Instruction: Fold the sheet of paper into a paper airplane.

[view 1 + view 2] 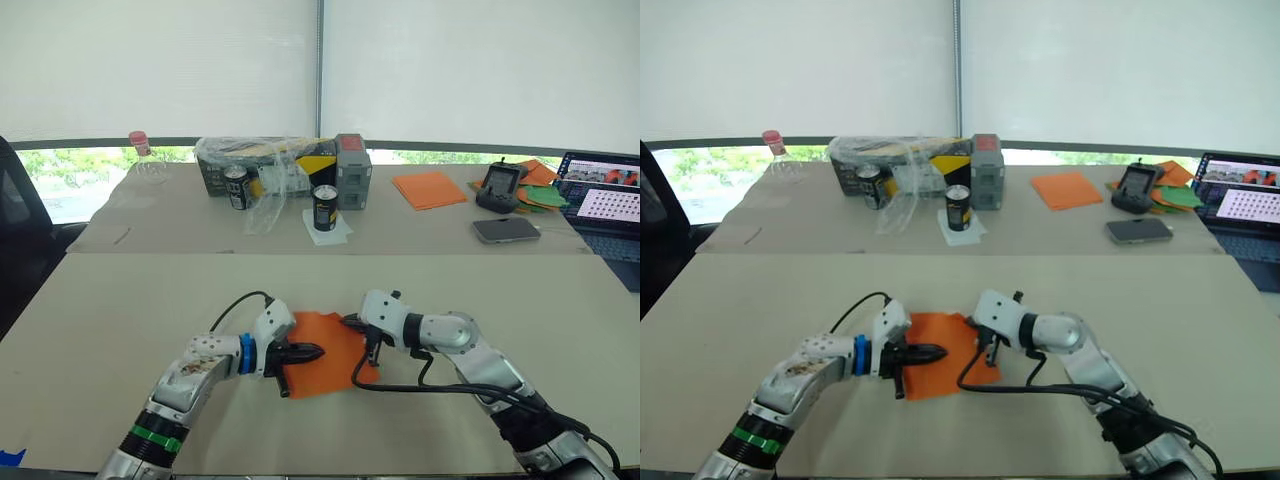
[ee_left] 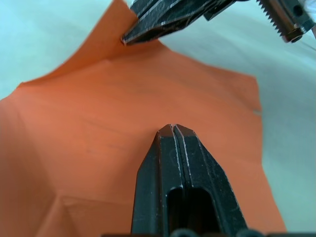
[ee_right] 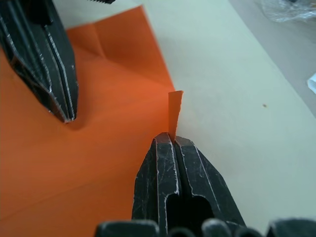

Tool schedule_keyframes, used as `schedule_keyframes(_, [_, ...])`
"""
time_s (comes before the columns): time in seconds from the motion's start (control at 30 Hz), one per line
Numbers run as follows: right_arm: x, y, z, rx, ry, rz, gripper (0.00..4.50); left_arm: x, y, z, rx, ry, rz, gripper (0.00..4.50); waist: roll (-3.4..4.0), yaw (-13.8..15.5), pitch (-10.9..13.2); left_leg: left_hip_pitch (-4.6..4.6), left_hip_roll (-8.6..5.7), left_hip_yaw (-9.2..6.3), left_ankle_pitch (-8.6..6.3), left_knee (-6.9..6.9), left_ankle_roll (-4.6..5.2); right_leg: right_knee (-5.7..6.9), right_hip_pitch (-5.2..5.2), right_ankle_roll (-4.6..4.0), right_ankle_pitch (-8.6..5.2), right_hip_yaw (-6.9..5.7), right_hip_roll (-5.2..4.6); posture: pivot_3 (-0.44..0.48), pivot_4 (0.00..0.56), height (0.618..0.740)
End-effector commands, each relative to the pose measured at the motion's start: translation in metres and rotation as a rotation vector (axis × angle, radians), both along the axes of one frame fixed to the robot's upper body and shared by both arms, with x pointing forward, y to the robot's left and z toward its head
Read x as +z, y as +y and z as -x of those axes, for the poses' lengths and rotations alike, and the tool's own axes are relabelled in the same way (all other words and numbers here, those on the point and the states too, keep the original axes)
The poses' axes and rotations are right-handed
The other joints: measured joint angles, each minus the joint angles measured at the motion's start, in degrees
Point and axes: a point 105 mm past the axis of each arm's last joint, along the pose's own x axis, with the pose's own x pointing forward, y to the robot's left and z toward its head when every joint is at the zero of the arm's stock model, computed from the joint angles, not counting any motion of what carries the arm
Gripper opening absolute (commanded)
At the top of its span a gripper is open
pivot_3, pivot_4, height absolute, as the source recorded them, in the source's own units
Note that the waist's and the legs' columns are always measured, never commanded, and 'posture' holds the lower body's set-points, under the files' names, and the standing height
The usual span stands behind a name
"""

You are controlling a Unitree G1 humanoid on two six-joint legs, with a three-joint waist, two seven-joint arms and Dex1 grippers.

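In the left eye view, the sheet of paper is seen lying near the counter's near edge, about midway along it, pinned by the left claw while the right claw works its far-right edge; an early fold is judged under way. In the left wrist view, that claw's fingers are shown pressed together, empty, tip on the sheet. In the right wrist view, the right claw is revealed clamped on a raised strip of the edge; next, that edge would need carrying over and creasing.
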Motion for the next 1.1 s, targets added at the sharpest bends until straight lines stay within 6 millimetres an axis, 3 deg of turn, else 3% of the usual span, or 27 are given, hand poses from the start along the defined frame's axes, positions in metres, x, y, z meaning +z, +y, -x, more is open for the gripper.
schedule_keyframes(0.03, [0.009,0.005,-0.001,0.031,-0.041,-0.020,0.03,0.009,-0.003,0.000,-0.014,-0.042,0.010,0.00,0.00,0.0,0.0,0.00,0.00,-0.01,0.00,0.00,0.00,0.00,0.00,0.00,0.00,0.00,0.00,0.000,0.150,0.740])
schedule_keyframes(0.33, [0.005,0.018,0.016,0.029,0.022,-0.107,0.03,-0.008,-0.002,0.009,-0.021,-0.013,-0.040,0.00,0.01,0.1,0.0,-0.09,0.00,-0.02,0.00,0.00,-0.01,0.02,-0.08,0.00,0.00,0.00,-0.01,0.000,0.150,0.740])
schedule_keyframes(0.53, [-0.007,0.023,0.023,0.009,0.055,-0.099,0.03,-0.012,-0.006,0.008,-0.009,-0.007,-0.039,0.00,0.02,0.1,0.0,-0.07,-0.02,-0.01,0.00,0.01,-0.01,0.03,-0.07,0.00,0.00,0.01,-0.02,0.000,0.150,0.740])
schedule_keyframes(0.97, [-0.031,0.012,0.020,-0.005,0.040,0.045,0.03,-0.009,-0.004,0.006,0.008,-0.023,-0.040,0.00,0.02,0.1,0.0,-0.06,-0.02,0.00,0.00,0.01,-0.01,0.04,-0.06,0.00,0.00,0.01,-0.02,0.000,0.150,0.740])
schedule_keyframes(1.1, [-0.037,0.013,0.023,0.016,0.061,0.063,0.03,0.001,-0.001,-0.001,0.045,-0.038,-0.004,0.00,0.02,0.1,0.0,-0.05,-0.02,0.00,0.00,0.01,-0.01,0.05,-0.05,0.00,0.00,0.00,-0.01,0.000,0.150,0.740])
